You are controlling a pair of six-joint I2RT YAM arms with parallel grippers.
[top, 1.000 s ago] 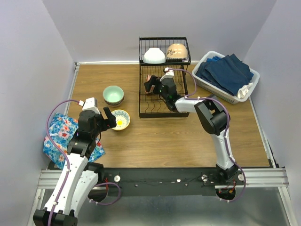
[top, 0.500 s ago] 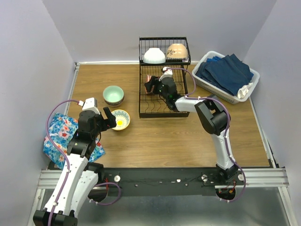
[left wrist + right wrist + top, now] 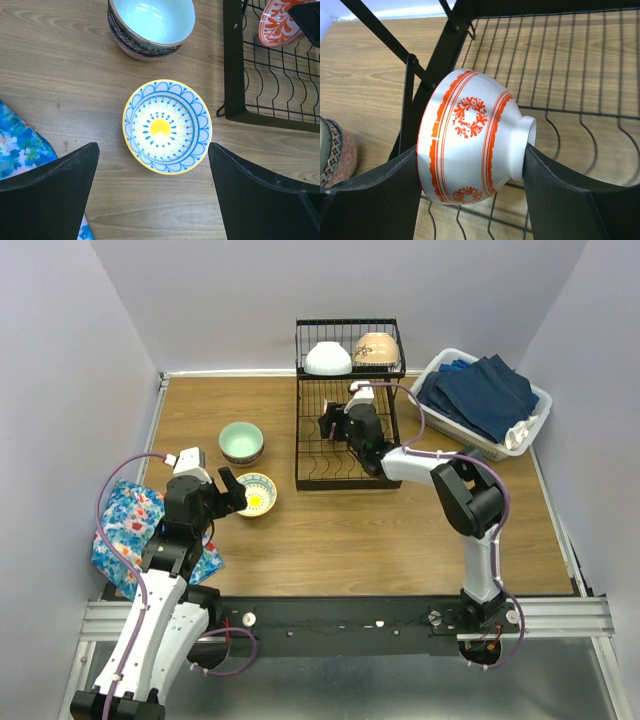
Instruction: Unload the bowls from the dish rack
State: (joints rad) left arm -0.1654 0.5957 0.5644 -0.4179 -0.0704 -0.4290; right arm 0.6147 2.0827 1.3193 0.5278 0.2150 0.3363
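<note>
My right gripper (image 3: 332, 426) is inside the lower tray of the black wire dish rack (image 3: 310, 480). It is shut on a white bowl with red-orange patterns (image 3: 470, 137), held on its side, rim on one finger and foot on the other. A white bowl (image 3: 328, 358) and a beige bowl (image 3: 376, 348) sit upside down on the rack's raised shelf. My left gripper (image 3: 232, 492) is open and empty, just left of a blue-and-yellow patterned bowl (image 3: 166, 126) on the table. A mint-green bowl (image 3: 151, 22) tops a small stack behind it.
A white plastic basket of blue cloths (image 3: 485, 400) stands right of the rack. A floral cloth (image 3: 128, 530) lies at the table's left front under my left arm. The rack's corner frame (image 3: 235, 75) is close to the patterned bowl.
My right gripper has shifted a little to the right inside the rack with the red-orange bowl, and its elbow swung right. The left arm has not moved.
</note>
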